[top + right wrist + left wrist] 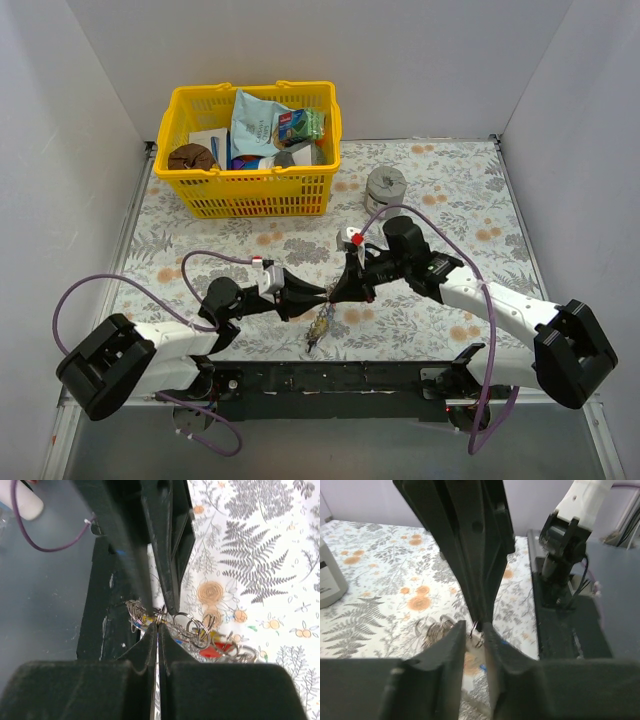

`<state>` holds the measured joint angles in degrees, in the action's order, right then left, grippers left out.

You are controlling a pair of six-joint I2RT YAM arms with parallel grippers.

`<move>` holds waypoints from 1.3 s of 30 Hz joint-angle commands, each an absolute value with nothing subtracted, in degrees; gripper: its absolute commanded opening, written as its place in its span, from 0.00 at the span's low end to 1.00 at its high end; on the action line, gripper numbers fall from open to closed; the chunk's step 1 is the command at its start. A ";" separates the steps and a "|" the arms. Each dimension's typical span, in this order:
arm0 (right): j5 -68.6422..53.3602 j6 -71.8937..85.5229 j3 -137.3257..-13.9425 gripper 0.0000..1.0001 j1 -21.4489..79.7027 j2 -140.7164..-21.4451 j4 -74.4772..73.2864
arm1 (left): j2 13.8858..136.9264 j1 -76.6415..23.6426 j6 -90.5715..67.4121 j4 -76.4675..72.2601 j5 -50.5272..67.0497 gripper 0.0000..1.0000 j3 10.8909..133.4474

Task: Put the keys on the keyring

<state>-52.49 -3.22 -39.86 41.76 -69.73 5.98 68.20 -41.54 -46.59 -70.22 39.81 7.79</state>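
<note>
Top external: both arms meeting tip to tip over the near middle of the tabletop [470, 200]; keys [320, 328] dangling as one bunch just under the meeting point.
Right jaws: closed, pinching a thin silver edge seen in the right wrist view, judged to be the keyring [157, 645] held edge-on; probably gripped this way so the other arm can work against it.
Left jaws: narrowly apart in the left wrist view, something pale between the pads; cannot tell whether clamped or on what.
Keys, detail: small split rings [192, 630] tangled with yellow, red and blue bits, just beside the right jaws' tips; hanging free of the tabletop, likely so their weight keeps them out of the threading spot.
Keyring, place: between the right jaws, at the point where both sets of tips meet, above the near middle of the tabletop.
Basket [250, 195]: yellow, far left, packets inside, well apart from the work; not part of the job.
Grey cylinder [385, 188]: upright, far centre-right, apart from both arms.
Writing: print on the pale blue bag [258, 125] too small to read; dark mark on the cylinder unreadable; no brand legible anywhere.
</note>
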 commanded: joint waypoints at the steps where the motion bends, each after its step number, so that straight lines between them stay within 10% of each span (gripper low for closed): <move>1: -49.05 -9.84 -44.55 0.01 42.01 -71.10 -5.26 | 62.76 -41.75 -38.09 -56.03 38.85 0.30 13.61; 14: -38.42 -18.62 -49.57 0.01 42.10 -72.68 -23.98 | 63.01 -41.75 -22.68 -22.94 41.83 0.40 26.10; 39: -42.19 -20.92 -48.78 0.01 42.89 -69.26 -20.83 | 76.64 -42.45 -27.86 -37.35 57.66 0.27 28.83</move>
